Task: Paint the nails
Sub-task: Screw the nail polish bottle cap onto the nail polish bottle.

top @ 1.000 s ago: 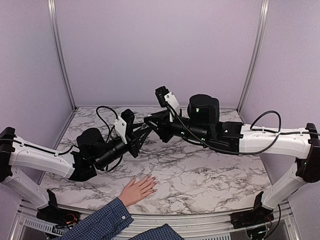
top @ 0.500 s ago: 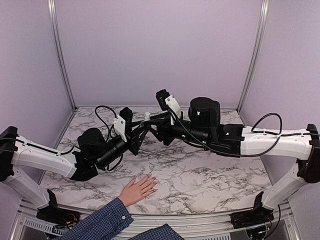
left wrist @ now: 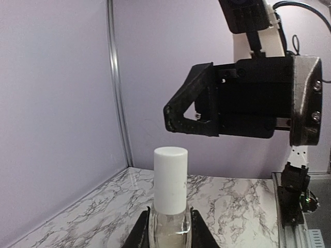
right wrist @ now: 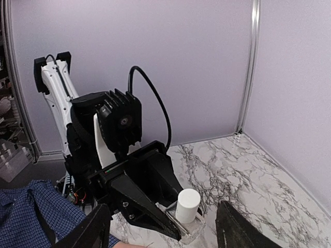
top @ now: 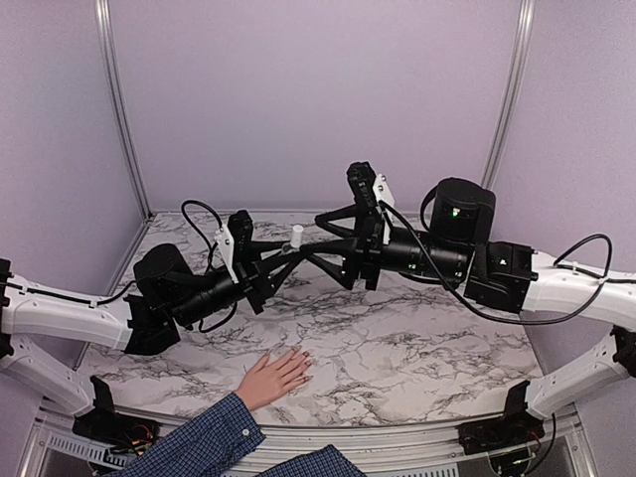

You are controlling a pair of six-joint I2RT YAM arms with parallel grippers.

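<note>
You have two arms in view, the left arm [top: 70,316] and the right arm [top: 568,288], with two grippers, one bottle, one cap and one human hand.

The left gripper [left wrist: 169,230] is clamped on the glass body of the small bottle [left wrist: 170,199], with a finger on each side. It holds the bottle upright and clear of the table [top: 427,348]. The single white cylindrical cap [left wrist: 170,170] sits on top, and the glass below it looks clear or very pale.

The right gripper [right wrist: 164,206] is spread wide and grips nothing. Its two fingers sit at the lower corners of its own wrist view, with the cap between and beyond them. From above, those fingers reach towards the cap from the right. They seem to stop just short of it, though you cannot be sure from that angle.

The bottom of the left wrist view cuts off the base of the bottle. In the right wrist view only a patch of blue plaid shows at the lower left, and the hand itself falls off the bottom edge.

The hand [top: 271,378] lies flat, palm down, on the marbled table near its front edge, left of centre. It is below both grippers and well apart from them, with its fingers pointing away and to the right. The blue plaid sleeve [top: 194,447] runs off the bottom of the overhead view.

The nails [top: 304,364] are at those fingertips. They are too small for you to count, and you cannot tell whether any polish is on them.
</note>
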